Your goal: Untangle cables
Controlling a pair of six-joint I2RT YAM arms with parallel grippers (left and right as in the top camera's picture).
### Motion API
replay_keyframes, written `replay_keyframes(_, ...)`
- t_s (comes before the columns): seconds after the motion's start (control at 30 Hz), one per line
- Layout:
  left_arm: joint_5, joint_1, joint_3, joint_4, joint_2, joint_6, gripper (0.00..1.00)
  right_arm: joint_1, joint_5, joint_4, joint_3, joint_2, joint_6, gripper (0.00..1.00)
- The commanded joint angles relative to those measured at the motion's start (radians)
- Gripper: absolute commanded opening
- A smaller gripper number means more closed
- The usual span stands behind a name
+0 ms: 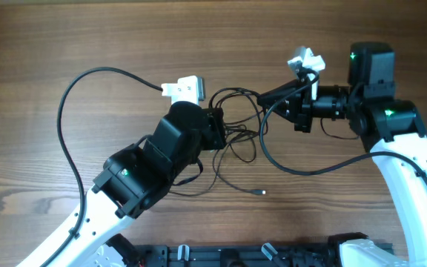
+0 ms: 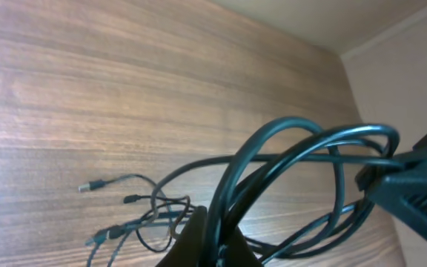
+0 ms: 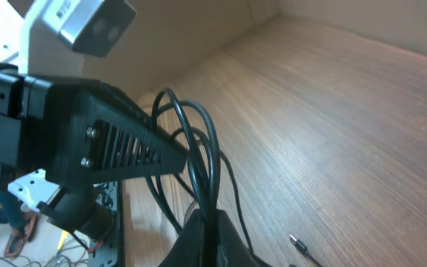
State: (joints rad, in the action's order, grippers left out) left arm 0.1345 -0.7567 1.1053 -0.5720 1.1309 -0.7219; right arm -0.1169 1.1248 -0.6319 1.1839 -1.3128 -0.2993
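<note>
Pinching the cables (image 2: pixel 230 185), left end effector (image 1: pixel 216 130) and right end effector (image 1: pixel 262 96) crowd together.

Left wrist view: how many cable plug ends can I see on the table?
3. One plug end lies farthest left; a second sits slightly right and lower; a third is near the bottom edge. Others may be hidden among the cable loops.

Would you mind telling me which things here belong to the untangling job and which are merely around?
Job: cables, loose plug end, left gripper, right gripper, both shut on the cables.
Merely around: table, thick arm wiring, black rail.
</note>
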Motion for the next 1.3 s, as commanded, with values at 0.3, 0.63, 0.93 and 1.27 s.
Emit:
replay_keyframes(0.3, -0.138, 0.013, 0.005, -0.035, 0.005, -0.027, 0.04, 0.004, -0.009, 0.215, -0.005, -0.006, 0.298, 0.04)
replay_keyframes(0.63, -0.297, 0.013, 0.005, 0.015, 0.016, 0.108, 0.04, 0.004, -0.229, 0.269, -0.005, -0.006, 0.691, 0.05)
replay_keyframes(0.93, -0.507, 0.013, 0.005, 0.124, 0.016, 0.386, 0.04, 0.004, -0.409, 0.197, -0.005, -0.006, 0.852, 0.34)
replay_keyframes(1.27, -0.401, 0.014, 0.005, 0.165, 0.016, 0.371, 0.04, 0.004, -0.430, 0.136, -0.005, -0.005, 0.698, 0.49)
